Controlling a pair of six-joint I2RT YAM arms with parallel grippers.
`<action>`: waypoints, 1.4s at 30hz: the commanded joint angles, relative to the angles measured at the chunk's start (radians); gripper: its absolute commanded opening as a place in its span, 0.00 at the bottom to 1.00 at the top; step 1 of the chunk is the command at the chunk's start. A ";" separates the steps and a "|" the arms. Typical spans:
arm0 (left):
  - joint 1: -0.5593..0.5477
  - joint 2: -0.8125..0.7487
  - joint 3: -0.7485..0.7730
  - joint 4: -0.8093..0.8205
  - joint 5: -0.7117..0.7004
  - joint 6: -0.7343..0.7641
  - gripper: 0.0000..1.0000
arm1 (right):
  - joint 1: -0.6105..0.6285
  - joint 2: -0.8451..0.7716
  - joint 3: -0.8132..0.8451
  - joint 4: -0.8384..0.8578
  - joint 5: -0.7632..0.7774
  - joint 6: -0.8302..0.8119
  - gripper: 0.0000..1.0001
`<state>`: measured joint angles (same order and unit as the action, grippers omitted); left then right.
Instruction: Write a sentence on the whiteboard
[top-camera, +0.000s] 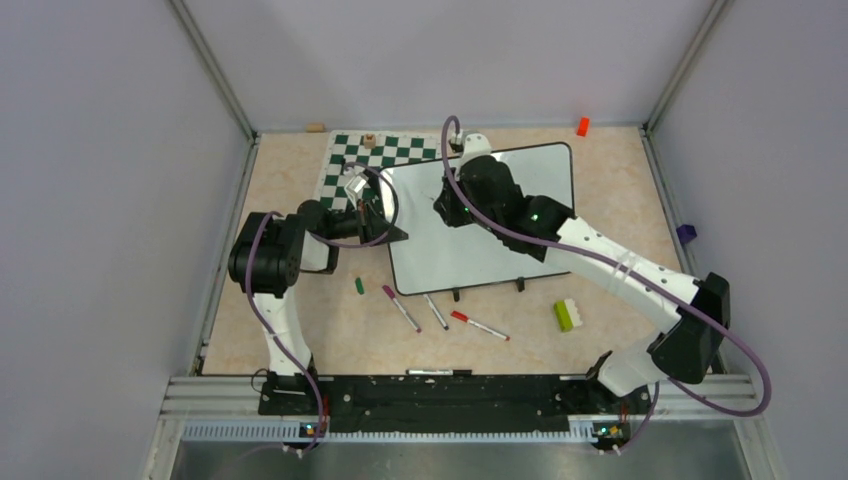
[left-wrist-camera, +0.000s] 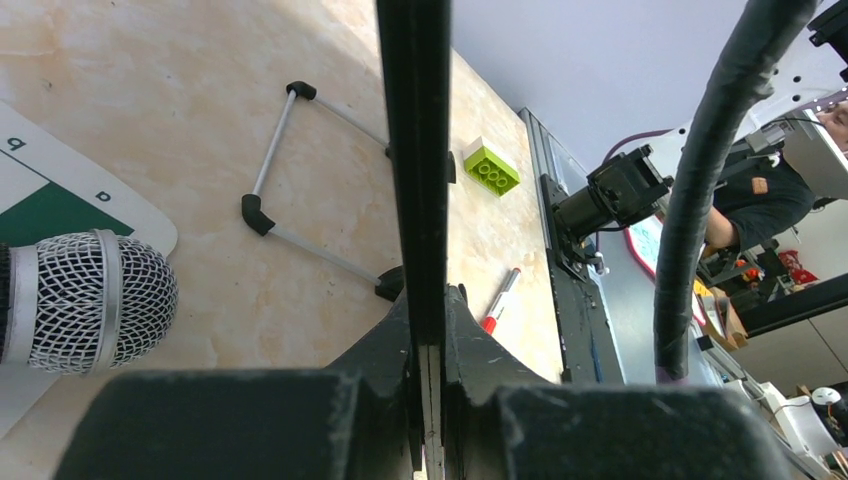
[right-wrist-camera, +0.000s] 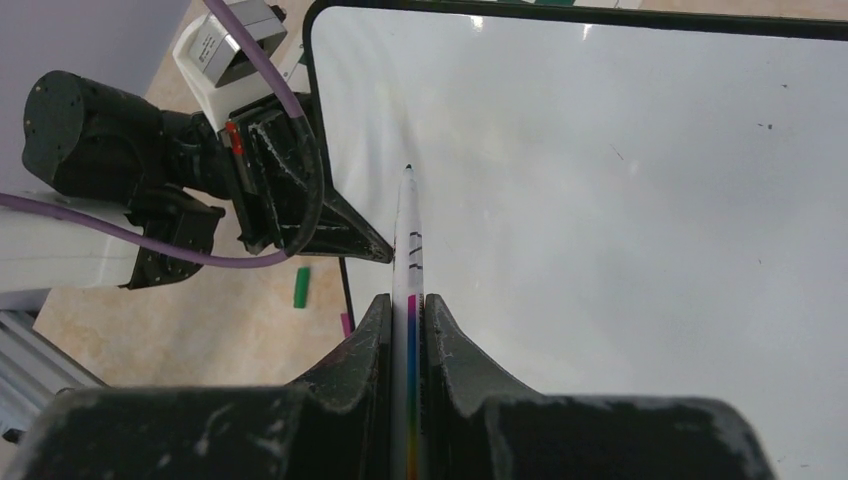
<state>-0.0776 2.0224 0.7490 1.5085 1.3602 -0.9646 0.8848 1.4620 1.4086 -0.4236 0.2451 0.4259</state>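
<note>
whiteboard (top-camera: 450, 255) sits mid-table toward the back, its far-left corner over the chess mat (top-camera: 350, 165). left gripper (top-camera: 397, 233) clenched on its left rim. right gripper (right-wrist-camera: 408, 305) clamped on a green-tipped marker (right-wrist-camera: 409, 235), tip over the board near that edge, contact unclear. green brick (top-camera: 566, 315) near the front edge.

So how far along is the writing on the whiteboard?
Done: the right claw grips an uncapped marker; a green cap lies loose nearby. In hand: the left claw pinches the whiteboard by its edge, marker tip pointing at it. Left: the whole sentence; nothing is written yet.
</note>
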 joint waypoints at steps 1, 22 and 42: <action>0.022 -0.050 -0.009 0.111 -0.138 0.091 0.00 | 0.013 -0.017 0.052 0.019 0.060 0.027 0.00; 0.022 -0.061 -0.005 0.060 -0.176 0.154 0.00 | 0.017 0.185 0.303 -0.067 0.059 -0.004 0.00; 0.016 -0.093 -0.015 0.092 -0.123 0.092 0.00 | 0.018 0.102 0.250 -0.061 0.136 -0.027 0.00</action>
<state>-0.0772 1.9942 0.7368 1.4784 1.3178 -0.9207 0.8886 1.5974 1.6497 -0.5026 0.3515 0.4198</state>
